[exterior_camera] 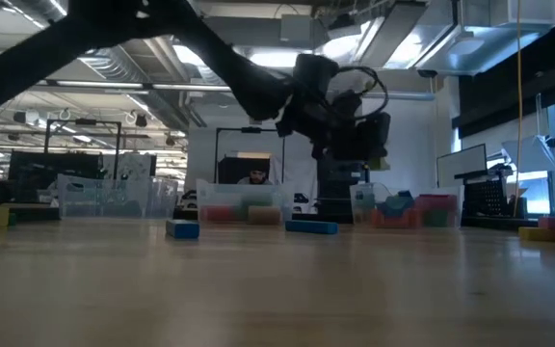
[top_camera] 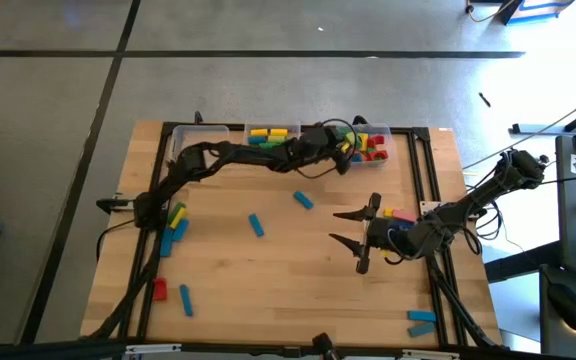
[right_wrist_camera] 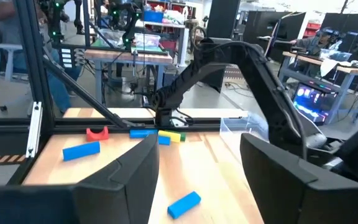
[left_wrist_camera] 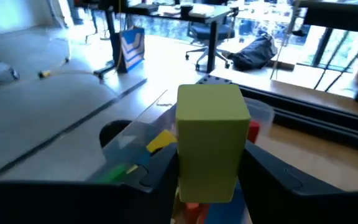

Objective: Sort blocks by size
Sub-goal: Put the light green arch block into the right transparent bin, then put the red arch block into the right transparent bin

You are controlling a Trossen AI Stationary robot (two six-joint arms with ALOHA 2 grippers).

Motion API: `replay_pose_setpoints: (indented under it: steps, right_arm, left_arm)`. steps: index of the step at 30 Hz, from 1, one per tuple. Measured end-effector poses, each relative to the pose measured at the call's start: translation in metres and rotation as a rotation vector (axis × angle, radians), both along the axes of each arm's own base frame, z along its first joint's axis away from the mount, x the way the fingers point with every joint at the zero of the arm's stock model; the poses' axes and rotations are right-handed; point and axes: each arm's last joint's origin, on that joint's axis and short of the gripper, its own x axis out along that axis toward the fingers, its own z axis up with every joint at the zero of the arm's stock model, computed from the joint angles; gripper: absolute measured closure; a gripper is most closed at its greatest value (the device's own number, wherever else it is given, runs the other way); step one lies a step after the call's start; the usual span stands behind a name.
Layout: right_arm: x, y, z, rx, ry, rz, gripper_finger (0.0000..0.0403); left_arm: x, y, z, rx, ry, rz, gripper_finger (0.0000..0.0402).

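My left gripper (top_camera: 343,152) reaches to the table's far edge, over the clear bins, and is shut on a yellow-green block (left_wrist_camera: 209,146). It hangs about where the middle bin (top_camera: 268,135), with yellow, green and blue blocks, meets the right bin (top_camera: 373,147), with red and yellow ones. Loose blue blocks (top_camera: 303,200) (top_camera: 256,225) lie flat on the wooden table. My right gripper (top_camera: 351,228) hovers open above the table's right half and holds nothing; a blue block (right_wrist_camera: 184,204) lies below it. My left gripper pinches the yellow-green block by its two opposite long sides (left_wrist_camera: 182,168) between its two fingers. The block's ends stick out above and below the fingers, crosswise to the way the fingers point. The block is lifted clear, above the bins.
A third clear bin (top_camera: 198,140) stands at the far left of the row. More blocks lie near the left arm's base (top_camera: 176,222), at the near left (top_camera: 159,290) (top_camera: 185,300) and at the near right corner (top_camera: 420,320). A black frame (top_camera: 430,190) runs along the table's sides.
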Motion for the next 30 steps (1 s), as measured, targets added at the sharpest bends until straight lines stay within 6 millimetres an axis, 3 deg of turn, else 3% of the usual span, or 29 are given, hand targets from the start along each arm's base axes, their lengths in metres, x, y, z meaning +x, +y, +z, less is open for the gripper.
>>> replay_pose_setpoints:
  steps: [6, 12, 21, 25, 30]
  right_arm:
    - [0.0, -0.001, -0.001, 0.0, 0.011, -0.019, 0.0182]
    - [0.0, -0.001, -0.001, 0.0, 0.01, -0.034, 0.0182]
    - [-0.001, -0.001, -0.005, 0.018, 0.035, -0.043, 0.0182]
    - [-0.001, -0.001, -0.005, 0.02, 0.036, -0.044, 0.0182]
    - [-0.001, -0.001, -0.006, 0.021, 0.038, -0.025, 0.0182]
  left_arm:
    - [0.002, 0.014, -0.009, -0.02, 0.001, -0.012, 0.0243]
    - [0.001, 0.009, -0.004, -0.069, 0.031, -0.085, 0.0192]
    - [-0.012, -0.039, 0.044, -0.055, 0.266, -0.206, 0.0179]
    - [-0.029, -0.068, 0.07, -0.042, 0.412, -0.252, 0.0179]
    - [-0.056, -0.099, 0.099, 0.005, 0.57, -0.177, 0.0179]
